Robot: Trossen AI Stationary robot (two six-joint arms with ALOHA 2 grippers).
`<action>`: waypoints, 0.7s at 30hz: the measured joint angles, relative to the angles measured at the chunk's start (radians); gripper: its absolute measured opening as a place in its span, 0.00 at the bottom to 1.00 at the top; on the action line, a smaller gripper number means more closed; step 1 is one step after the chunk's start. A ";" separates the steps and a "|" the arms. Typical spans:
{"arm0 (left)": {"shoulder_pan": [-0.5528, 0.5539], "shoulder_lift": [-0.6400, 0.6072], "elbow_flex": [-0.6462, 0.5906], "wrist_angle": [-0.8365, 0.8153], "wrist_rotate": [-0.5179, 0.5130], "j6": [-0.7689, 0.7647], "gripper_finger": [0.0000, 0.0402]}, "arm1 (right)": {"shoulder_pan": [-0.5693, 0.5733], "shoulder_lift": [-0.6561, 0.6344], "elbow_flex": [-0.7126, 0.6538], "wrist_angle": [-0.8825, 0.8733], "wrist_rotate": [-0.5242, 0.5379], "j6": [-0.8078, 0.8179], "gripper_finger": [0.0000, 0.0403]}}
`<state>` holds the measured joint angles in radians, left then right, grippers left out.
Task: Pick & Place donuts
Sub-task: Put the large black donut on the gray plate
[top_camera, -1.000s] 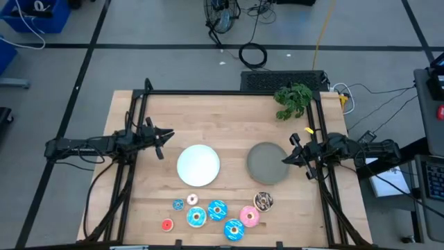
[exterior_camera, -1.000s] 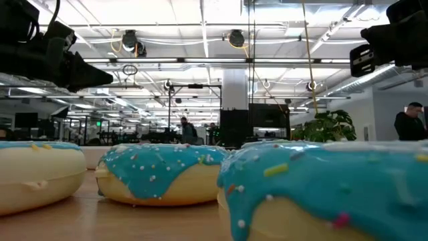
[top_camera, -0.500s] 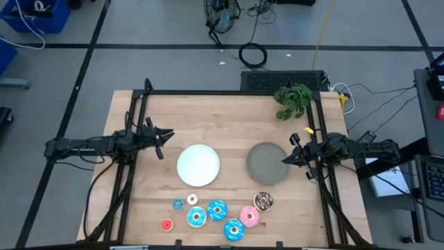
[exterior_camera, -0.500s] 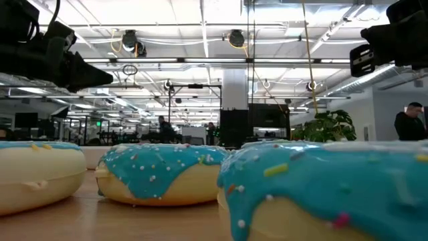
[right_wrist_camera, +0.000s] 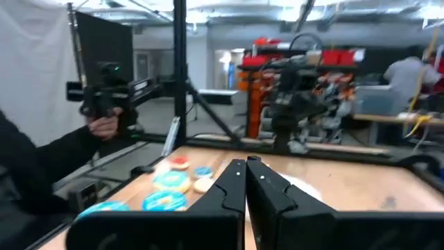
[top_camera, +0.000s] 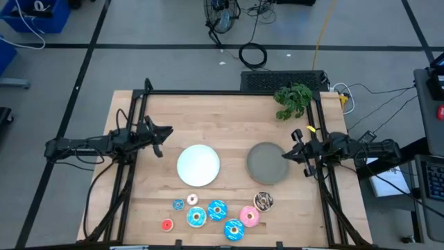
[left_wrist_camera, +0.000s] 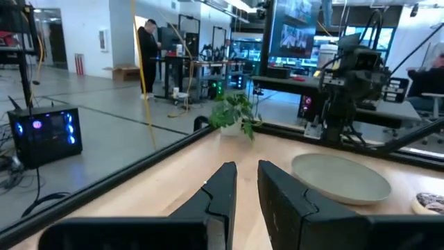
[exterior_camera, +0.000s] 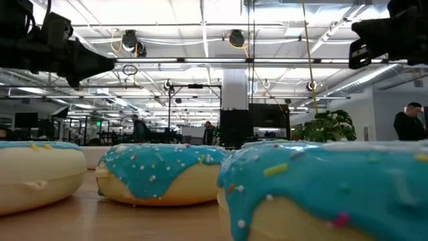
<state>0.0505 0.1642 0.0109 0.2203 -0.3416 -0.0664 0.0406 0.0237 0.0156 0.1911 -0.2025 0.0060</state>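
Note:
Several small ring donuts lie flat on the wooden table near its front edge: blue (top_camera: 218,209), pink (top_camera: 249,216), brown (top_camera: 263,201) and a tiny red one (top_camera: 167,224). Three blue-iced donuts (exterior_camera: 160,171) fill the low view. My left gripper (top_camera: 166,132) hovers level at the table's left side, left of the white plate (top_camera: 198,165). Its fingers (left_wrist_camera: 229,184) stand slightly apart with nothing between them. My right gripper (top_camera: 286,154) hovers at the right side, over the grey plate's (top_camera: 267,163) right rim, shut and holding nothing (right_wrist_camera: 245,173).
A green plant (top_camera: 293,99) sits at the far right corner. A black frame (top_camera: 229,92) runs along the table's far edge and sides. A person's hand (right_wrist_camera: 104,125) holds a black device beyond the table's front edge. Bare wood lies between the plates and the far edge.
Both grippers have stayed in place while tipping their fingertips a little upward and rolling slightly at the wrist. The donuts and plates have not moved.

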 joint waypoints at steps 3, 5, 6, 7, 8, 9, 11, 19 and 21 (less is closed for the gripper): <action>0.000 0.000 0.000 0.013 0.000 0.002 0.17 | 0.009 0.029 0.060 -0.056 0.075 -0.019 0.00; 0.000 0.000 0.000 0.025 0.000 0.006 0.17 | 0.034 0.078 0.120 -0.147 0.134 -0.052 0.00; 0.000 0.000 0.000 0.025 0.000 0.016 0.17 | 0.054 0.103 0.164 -0.148 0.154 -0.066 0.01; 0.000 0.000 0.000 0.025 0.000 0.025 0.17 | 0.075 0.132 0.214 -0.154 0.171 -0.074 0.01; 0.000 0.000 0.000 0.026 0.000 0.032 0.17 | 0.099 0.163 0.269 -0.193 0.197 -0.078 0.02; 0.000 0.000 0.000 0.026 0.000 0.039 0.17 | 0.127 0.205 0.323 -0.252 0.223 -0.076 0.02; 0.000 0.000 0.000 0.025 0.000 0.052 0.17 | 0.193 0.303 0.424 -0.409 0.290 -0.046 0.03; 0.001 0.000 0.000 0.025 -0.009 0.129 0.17 | 0.480 0.762 0.807 -0.846 0.486 0.294 0.04; 0.000 0.000 0.000 0.026 -0.010 0.146 0.17 | 0.532 0.855 0.856 -0.907 0.485 0.432 0.04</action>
<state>0.0509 0.1638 0.0109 0.2463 -0.3519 0.0793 0.5721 0.8784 0.8713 -0.7155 0.2829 0.4381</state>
